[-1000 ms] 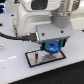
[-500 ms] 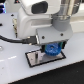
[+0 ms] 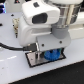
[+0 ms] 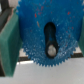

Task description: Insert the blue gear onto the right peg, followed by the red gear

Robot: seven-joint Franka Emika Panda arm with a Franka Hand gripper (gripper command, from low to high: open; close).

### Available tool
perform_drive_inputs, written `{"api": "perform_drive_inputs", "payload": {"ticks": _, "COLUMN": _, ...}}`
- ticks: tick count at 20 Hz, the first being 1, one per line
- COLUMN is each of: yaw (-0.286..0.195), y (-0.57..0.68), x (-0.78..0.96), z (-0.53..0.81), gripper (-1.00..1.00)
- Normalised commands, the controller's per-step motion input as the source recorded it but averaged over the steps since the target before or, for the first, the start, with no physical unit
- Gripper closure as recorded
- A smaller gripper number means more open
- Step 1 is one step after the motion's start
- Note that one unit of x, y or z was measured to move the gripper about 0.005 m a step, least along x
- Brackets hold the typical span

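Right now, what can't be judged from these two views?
- Red gear: absent from both views.
- Peg: exterior view, hidden by the arm and blue gear; wrist view, blurred inside the gear's hole.
- Base plate: mostly covered.

Exterior view: raised, off-arm, looking down at arm and base plate [image 3: 37,60]; wrist view: close above blue gear [image 4: 46,35] | shared: blue gear

One bright blue round plastic gear [image 4: 45,37] with a centre hole is visible. There is one pale rectangular base plate [image 3: 35,61] with a dark rim, and one thin grey metal peg [image 4: 50,49] shows inside the gear's hole. One white robot arm [image 3: 42,22] is in view.
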Motion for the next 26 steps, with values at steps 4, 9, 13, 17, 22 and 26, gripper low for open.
{"api": "perform_drive_inputs", "payload": {"ticks": 4, "yaw": 0.0, "y": 0.06, "x": 0.01, "z": 0.03, "gripper": -1.0}}
{"api": "perform_drive_inputs", "payload": {"ticks": 9, "yaw": 0.0, "y": 0.13, "x": -0.06, "z": 0.33, "gripper": -1.0}}
{"api": "perform_drive_inputs", "payload": {"ticks": 13, "yaw": 0.0, "y": 0.08, "x": -0.26, "z": 0.42, "gripper": -1.0}}
{"api": "perform_drive_inputs", "payload": {"ticks": 17, "yaw": 0.0, "y": 0.17, "x": -0.44, "z": 0.35, "gripper": -1.0}}
{"api": "perform_drive_inputs", "payload": {"ticks": 22, "yaw": 0.0, "y": 0.27, "x": -0.6, "z": 0.2, "gripper": -1.0}}
{"api": "perform_drive_inputs", "payload": {"ticks": 26, "yaw": 0.0, "y": 0.2, "x": -0.75, "z": 0.06, "gripper": -1.0}}
